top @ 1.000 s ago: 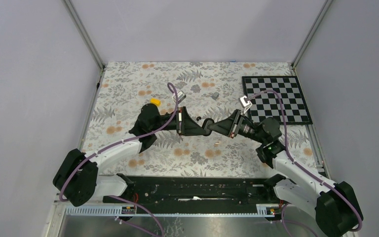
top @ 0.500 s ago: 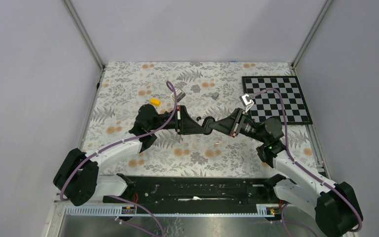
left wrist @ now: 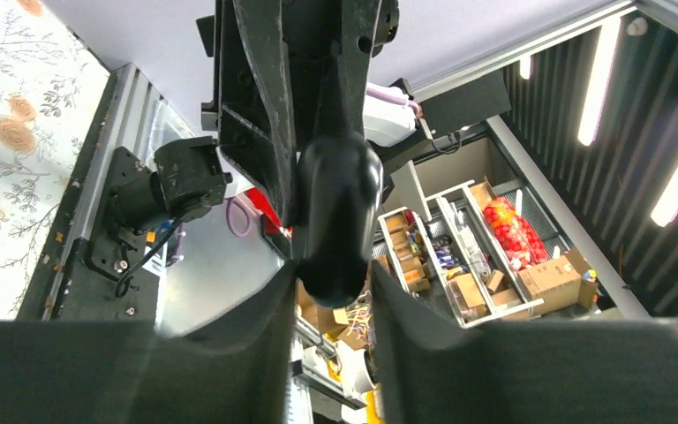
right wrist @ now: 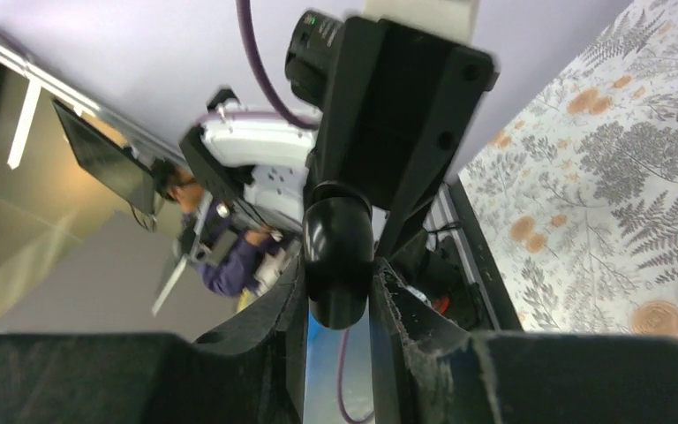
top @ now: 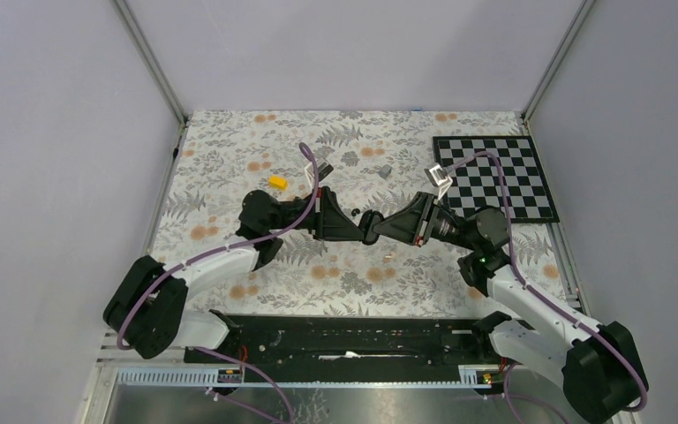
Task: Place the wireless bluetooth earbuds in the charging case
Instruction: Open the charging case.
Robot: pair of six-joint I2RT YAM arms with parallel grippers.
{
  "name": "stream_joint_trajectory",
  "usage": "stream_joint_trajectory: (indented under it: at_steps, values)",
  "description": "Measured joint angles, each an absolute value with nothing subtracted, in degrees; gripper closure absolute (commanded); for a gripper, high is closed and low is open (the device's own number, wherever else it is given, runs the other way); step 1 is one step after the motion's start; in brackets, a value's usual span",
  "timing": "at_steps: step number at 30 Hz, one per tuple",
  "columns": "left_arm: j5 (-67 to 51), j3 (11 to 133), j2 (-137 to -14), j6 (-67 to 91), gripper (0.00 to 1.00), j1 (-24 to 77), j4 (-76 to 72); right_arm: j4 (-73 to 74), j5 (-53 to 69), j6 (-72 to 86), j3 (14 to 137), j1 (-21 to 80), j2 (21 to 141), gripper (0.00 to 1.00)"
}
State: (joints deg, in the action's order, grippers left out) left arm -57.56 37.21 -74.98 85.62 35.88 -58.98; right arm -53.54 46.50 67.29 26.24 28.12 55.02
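Observation:
The charging case, a black oval pod (top: 370,222), hangs above the table's middle, held end to end between both grippers. My left gripper (top: 362,227) is shut on one end; in the left wrist view the pod (left wrist: 335,212) sits between my fingers (left wrist: 331,284). My right gripper (top: 378,221) is shut on the other end; in the right wrist view the pod (right wrist: 339,247) is clamped between my fingers (right wrist: 339,274). One tiny black nub, an earbud (top: 354,212), lies on the cloth just beyond the left gripper. I cannot make out the second earbud.
A small grey block (top: 385,170) and a yellow piece (top: 277,182) lie farther back. A checkerboard (top: 503,181) covers the back right. A tiny pale speck (top: 388,257) lies near the front of the floral cloth (top: 229,150). Grey walls enclose the table.
Both grippers stay joined on the pod at the same spot. The left wrist has turned and its arm has shifted slightly right. The right wrist has lifted a little.

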Motion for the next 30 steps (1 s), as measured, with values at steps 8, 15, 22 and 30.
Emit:
stream_joint_trajectory:
  at_steps: [8, 15, 22, 30]
  values:
    - [-57.21, 37.12, -77.34, 90.91, 0.38, 35.40, -66.02, -50.35, 53.76, 64.03, 26.85, 28.51, 56.34, 1.00]
    - [-55.44, 41.01, -72.49, 77.54, 0.28, 35.44, -46.70, -45.69, 54.81, 61.71, 26.92, 28.51, 55.51, 1.00]
    - [-47.05, 52.93, -65.69, 54.04, 0.16, 35.90, -12.75, -41.91, 54.96, 60.16, 26.94, 28.51, 54.54, 1.00]
    - [-34.57, 58.61, -64.88, 36.62, 0.13, 42.57, 11.90, -39.38, 54.46, 59.48, 27.88, 28.51, 54.41, 1.00]
